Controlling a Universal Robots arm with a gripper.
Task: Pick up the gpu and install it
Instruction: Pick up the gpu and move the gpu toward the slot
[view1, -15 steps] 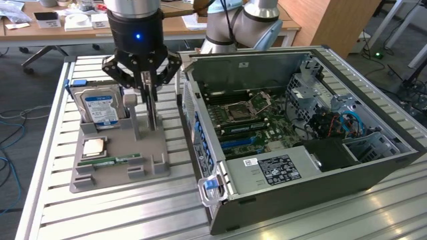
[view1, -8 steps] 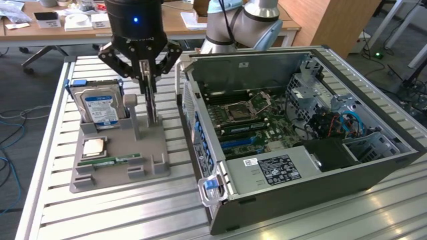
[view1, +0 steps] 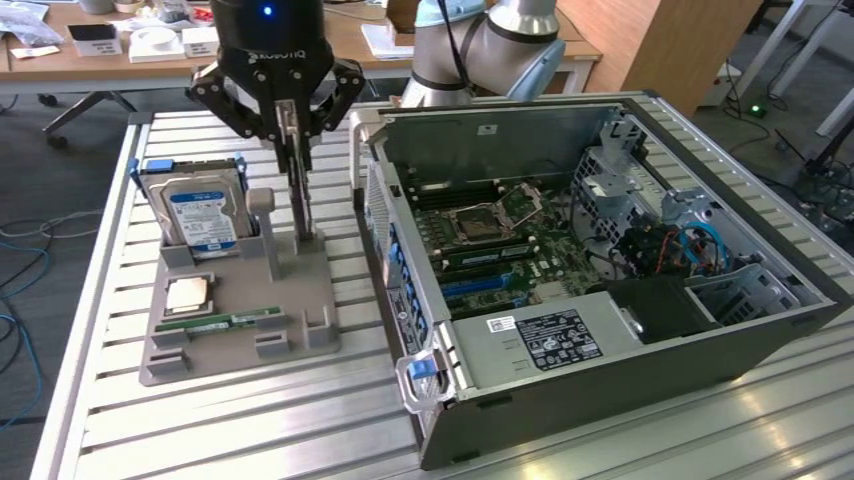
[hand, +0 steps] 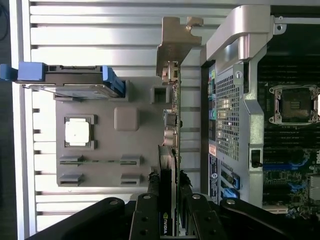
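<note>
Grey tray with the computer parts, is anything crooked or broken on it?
Nothing stands out. The hard drive and gpu stand upright in the grey tray, the chip lies flat and the memory stick stands on its long edge in its slots.

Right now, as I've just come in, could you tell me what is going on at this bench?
A robot arm's gripper has its fingers closed on the gpu, a thin card standing on edge at the grey holder beside the open computer case. The card has not reached the case yet. A hard drive, a processor and a memory stick rest on the same holder.
</note>
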